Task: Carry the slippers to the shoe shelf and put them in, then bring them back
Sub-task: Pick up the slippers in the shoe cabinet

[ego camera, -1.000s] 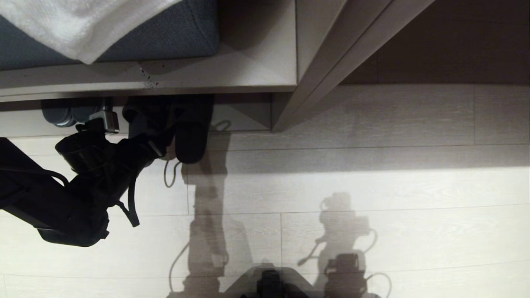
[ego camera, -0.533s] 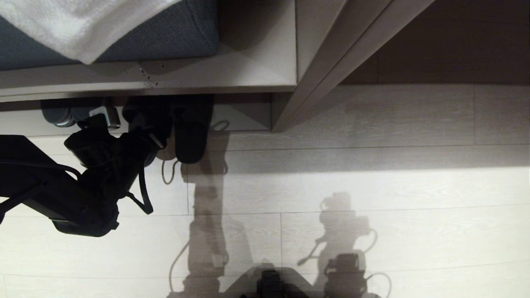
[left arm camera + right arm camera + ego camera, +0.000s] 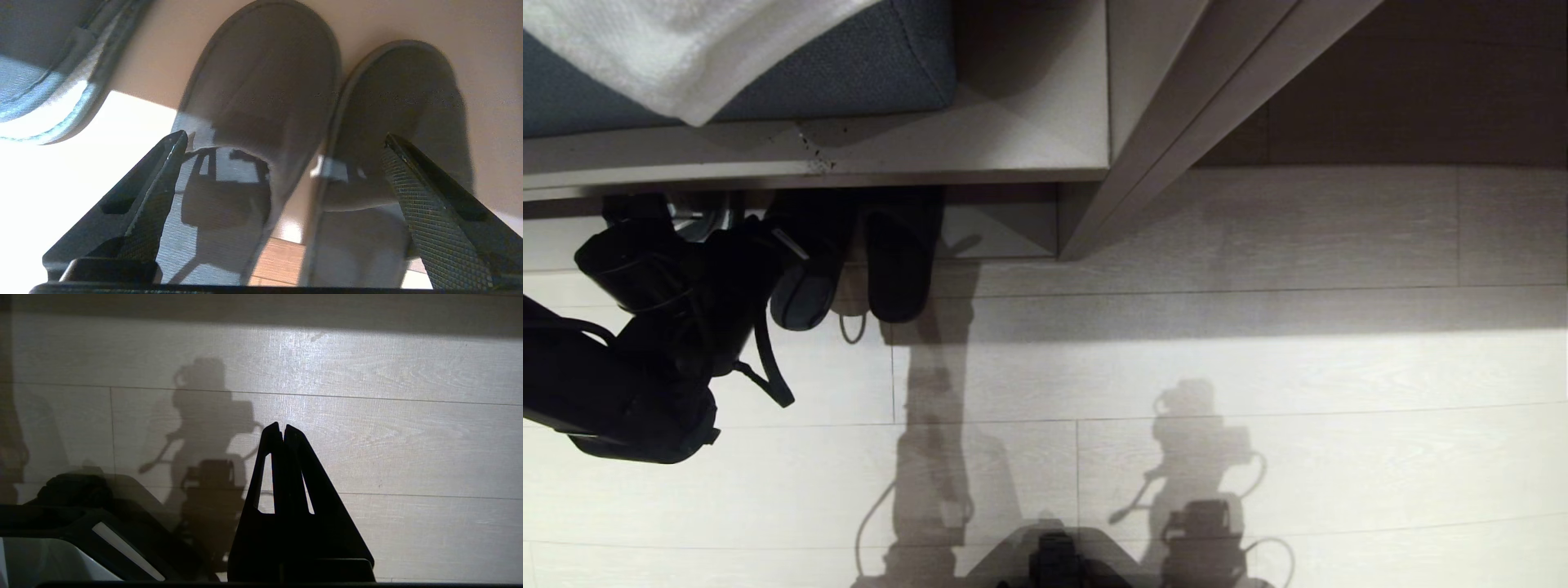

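Observation:
The two black slippers [image 3: 898, 261] lie side by side with their toes in the shoe shelf [image 3: 1005, 229] and their heels out on the floor. In the left wrist view both slippers [image 3: 265, 94] show toe-up, one next to the other. My left gripper [image 3: 284, 136] hangs open and wide behind their heels, with nothing gripped. In the head view the left gripper [image 3: 760, 245] sits just left of the left slipper [image 3: 805, 286], one finger overlapping its edge. My right gripper [image 3: 282, 426] is shut and empty over bare floor, outside the head view.
A blue cushion [image 3: 866, 65] with a white towel [image 3: 686, 41] tops the bench. A slanted grey panel [image 3: 1160, 122] stands right of the shelf. Another slipper with a pale sole edge [image 3: 49, 102] lies beside the black pair. My base [image 3: 1054, 563] shows at the bottom.
My left arm has swung left and toward the bench, coming off the left slipper, whose heel now shows. Its jaws stayed open. Both slippers kept their places.

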Motion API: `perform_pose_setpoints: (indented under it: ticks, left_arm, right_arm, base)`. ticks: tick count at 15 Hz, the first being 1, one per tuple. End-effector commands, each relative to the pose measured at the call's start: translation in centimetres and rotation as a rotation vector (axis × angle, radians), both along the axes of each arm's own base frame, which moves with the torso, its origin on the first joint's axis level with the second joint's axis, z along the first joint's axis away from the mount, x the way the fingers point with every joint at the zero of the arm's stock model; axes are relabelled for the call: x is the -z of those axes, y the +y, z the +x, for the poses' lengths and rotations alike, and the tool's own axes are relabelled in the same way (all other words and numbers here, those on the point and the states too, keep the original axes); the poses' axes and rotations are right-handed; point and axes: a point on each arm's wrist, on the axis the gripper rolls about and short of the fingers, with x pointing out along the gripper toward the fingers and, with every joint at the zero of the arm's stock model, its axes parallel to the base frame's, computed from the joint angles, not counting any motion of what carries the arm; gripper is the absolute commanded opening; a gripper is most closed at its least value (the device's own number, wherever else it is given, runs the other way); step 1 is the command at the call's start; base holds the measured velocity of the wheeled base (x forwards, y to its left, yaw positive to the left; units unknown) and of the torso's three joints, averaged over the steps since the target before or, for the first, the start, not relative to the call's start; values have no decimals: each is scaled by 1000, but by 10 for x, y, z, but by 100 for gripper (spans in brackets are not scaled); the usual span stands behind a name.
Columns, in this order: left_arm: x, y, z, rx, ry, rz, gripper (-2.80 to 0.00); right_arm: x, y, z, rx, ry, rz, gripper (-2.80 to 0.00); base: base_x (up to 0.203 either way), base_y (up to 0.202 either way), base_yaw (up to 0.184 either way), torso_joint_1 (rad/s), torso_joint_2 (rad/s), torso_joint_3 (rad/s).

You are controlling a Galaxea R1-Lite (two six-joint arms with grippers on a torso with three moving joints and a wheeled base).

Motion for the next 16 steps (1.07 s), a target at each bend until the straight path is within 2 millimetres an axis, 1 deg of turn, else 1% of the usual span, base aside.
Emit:
perform_pose_setpoints:
  ticks: [1,3,6,8,10,16]
  left_arm:
    - [-4,-1,-4,2,-17,-4,0]
    - [-1,-1,-1,3,-5,-3,0]
    - [10,-2,3,9,28,0,0]
    - [16,-6,6,27,47,-2,0]
    - [23,-15,8,52,67,0,0]
    - [25,-16,12,56,64,-10,0]
  right_arm:
    - [12,0,0,0,0,0,-280]
    - [12,0,0,0,0,0,-280]
    - [12,0,0,0,0,0,-280]
    - [12,0,0,0,0,0,-280]
    - [12,0,0,0,0,0,-280]
    - [12,0,0,0,0,0,-280]
  base:
    - [0,0,0,0,0,0]
    - [0,0,0,0,0,0]
    - [0,0,0,0,0,0]
    - [0,0,0,0,0,0]
    - [0,0,0,0,0,0]
    - [0,0,0,0,0,0]
